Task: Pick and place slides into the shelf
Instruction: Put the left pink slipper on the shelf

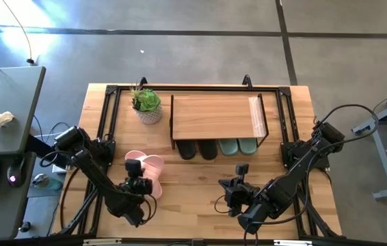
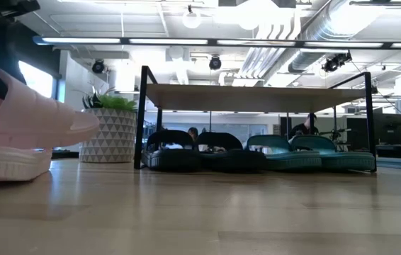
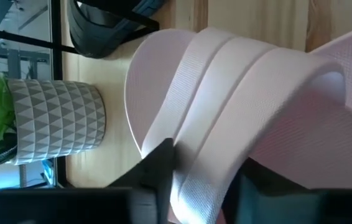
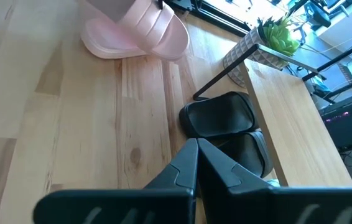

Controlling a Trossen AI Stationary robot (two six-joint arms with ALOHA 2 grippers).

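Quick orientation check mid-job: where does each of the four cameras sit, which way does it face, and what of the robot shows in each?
High view: overhead, straight down; both arms, shelf.
Low view: tabletop height, facing the shelf; black and green slides beneath, no arm clearly shown.
Left wrist view: on the left arm, close on a pink slide; left gripper astride its strap.
Right wrist view: on the right arm, across the table; right gripper shut.
Shared: plant pot.

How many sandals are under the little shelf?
4. Two black sandals sit side by side under the shelf, toward the plant's side. Two green sandals sit next to them on the other side. The pink sandals are still outside, by the left claw.
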